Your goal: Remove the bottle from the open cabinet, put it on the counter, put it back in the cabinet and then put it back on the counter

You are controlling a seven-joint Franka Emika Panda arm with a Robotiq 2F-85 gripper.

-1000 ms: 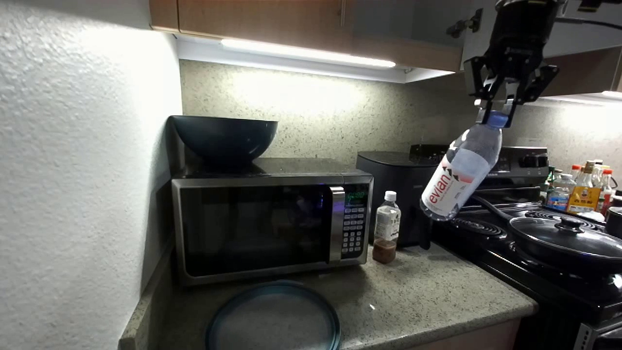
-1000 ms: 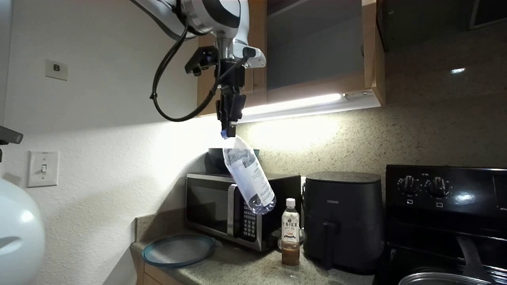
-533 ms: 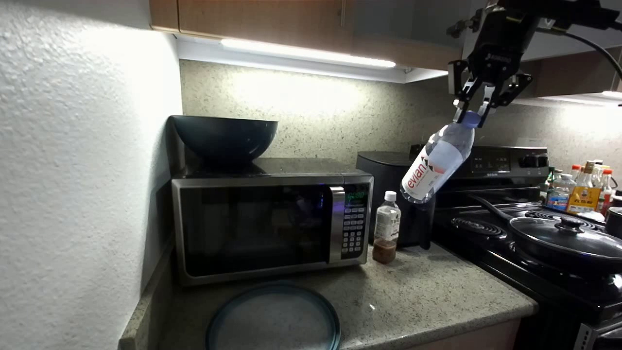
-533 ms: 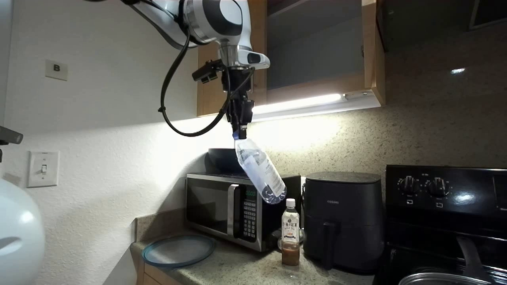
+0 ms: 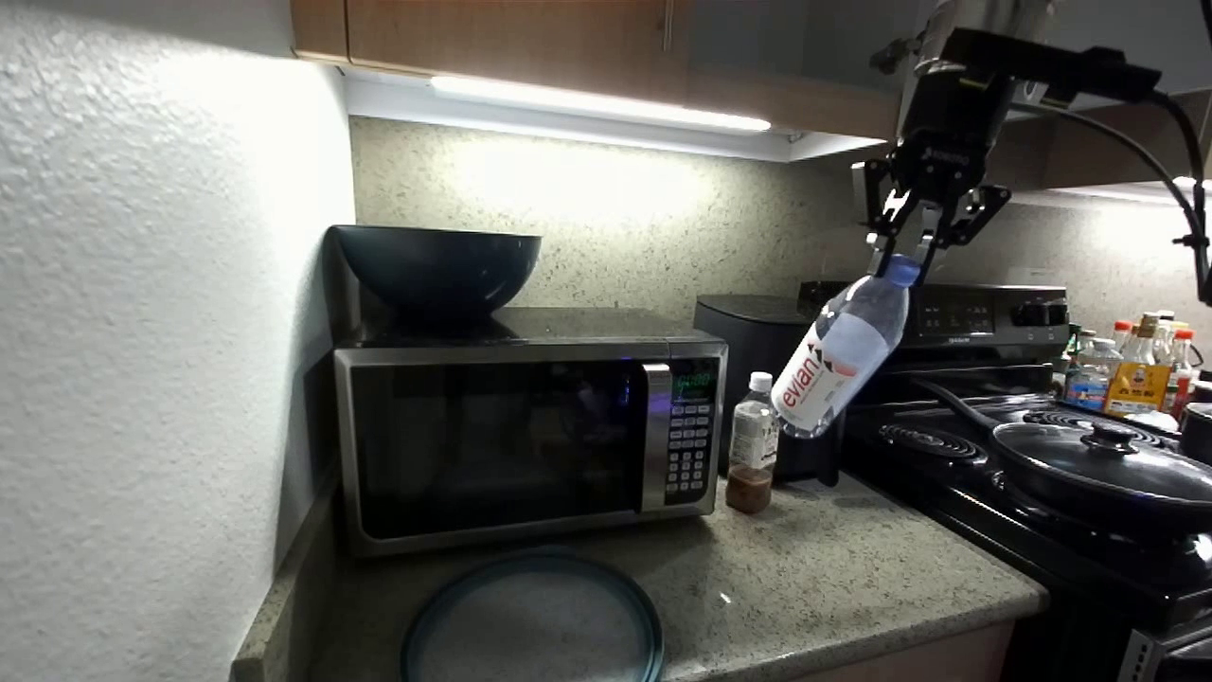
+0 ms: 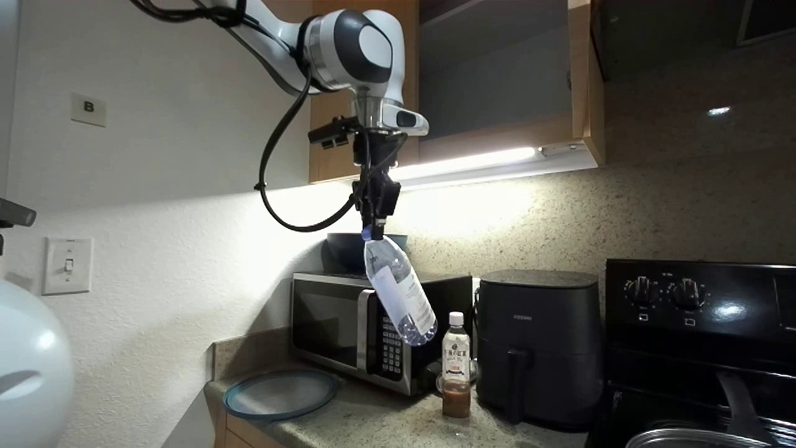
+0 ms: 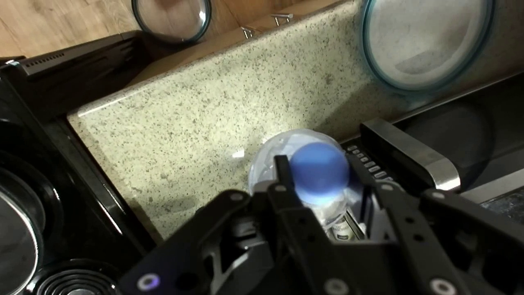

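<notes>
Hanging aslant in midair above the counter (image 5: 881, 549), the clear plastic bottle (image 5: 843, 360) is getting pinched at its blue cap (image 7: 319, 170) by the gripper (image 5: 900, 272), so yeah, the jaws are grasping it. Its red lettering (image 5: 801, 381) is facing out in an exterior view; small print (image 6: 415, 302) is showing in an exterior view that's also catching a light switch (image 6: 68, 266). Only the wrist view is picking up wood floor (image 7: 61, 24) and a round, dark-rimmed glassy piece (image 7: 172, 12) past the counter's edge. From up there the cap is hiding much of the bottle, so I'm not trusting its tilt. Texture-wise, the counter is looking speckled grey-beige, the cabinet (image 5: 521, 38) is showing smooth brown wood over a glowing light strip (image 5: 606, 102), a matte black air fryer (image 6: 538, 348) is standing beside a short white-capped bottle (image 6: 456, 367), and a glossy dark bowl (image 5: 436, 270) is sitting on the steel-trimmed microwave (image 5: 492, 445).
</notes>
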